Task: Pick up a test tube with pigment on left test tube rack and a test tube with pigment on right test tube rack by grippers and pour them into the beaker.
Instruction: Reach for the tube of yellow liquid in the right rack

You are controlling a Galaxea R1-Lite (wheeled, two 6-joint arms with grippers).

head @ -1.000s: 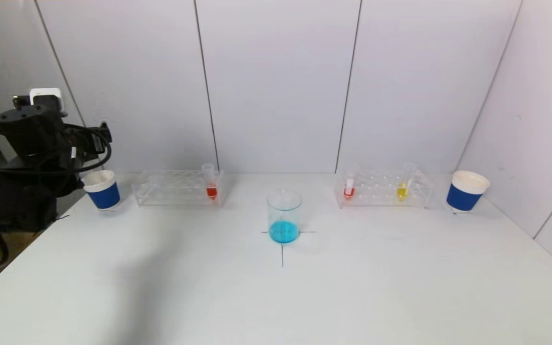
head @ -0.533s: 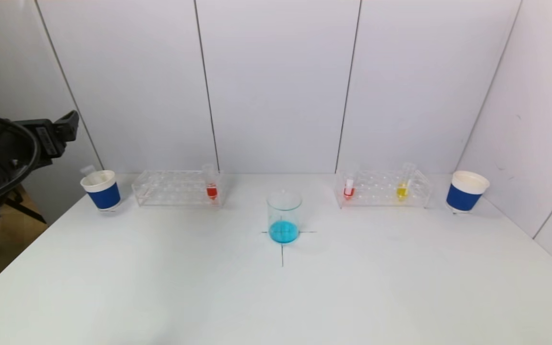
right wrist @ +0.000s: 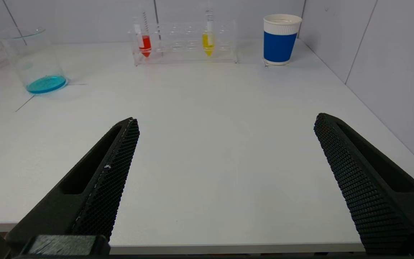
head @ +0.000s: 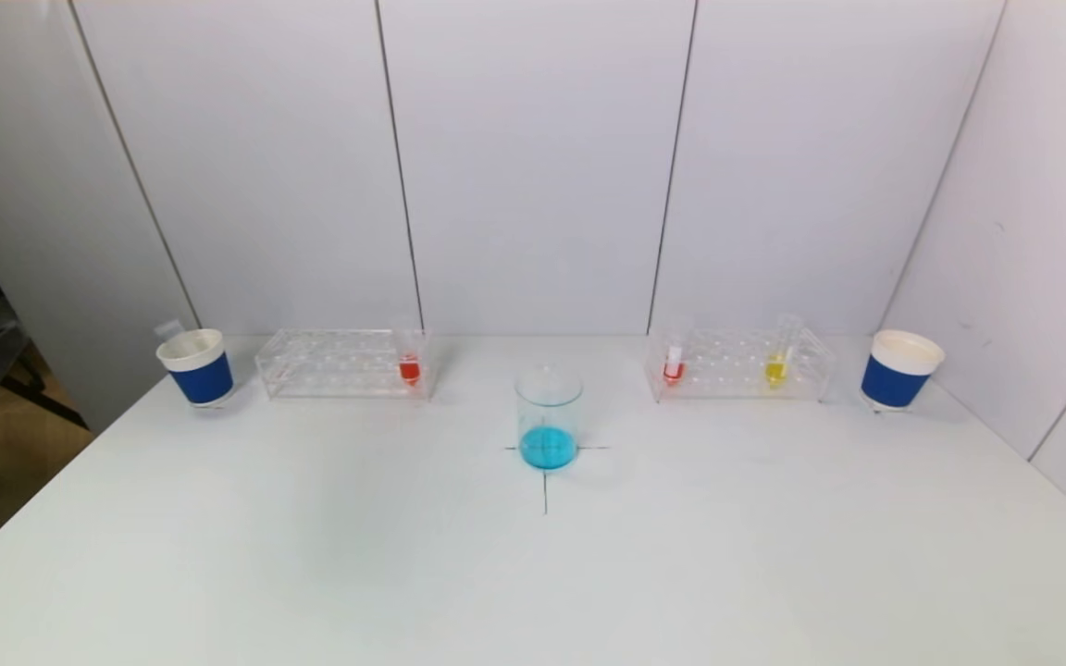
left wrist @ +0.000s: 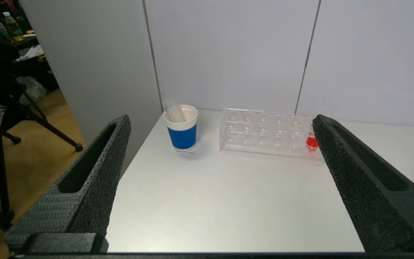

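**Head view: both tools wide apart, tubes racked**

In the head view you see the beaker [head: 549, 418] at centre frame on the counter [head: 533, 573], blue liquid in it. The left rack [head: 340, 363] at centre left holds a red tube [head: 409, 361]; the right rack [head: 738, 364] holds a red tube [head: 674, 363] and a yellow tube [head: 777, 364]. Your left tool [left wrist: 221, 124] and right tool [right wrist: 225, 122] both stand apart, holding nothing.

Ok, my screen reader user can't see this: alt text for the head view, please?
A beaker of blue liquid stands mid-table between two clear racks: the left rack holds one red tube, the right rack a red tube and a yellow tube. A blue paper cup stands outside each.
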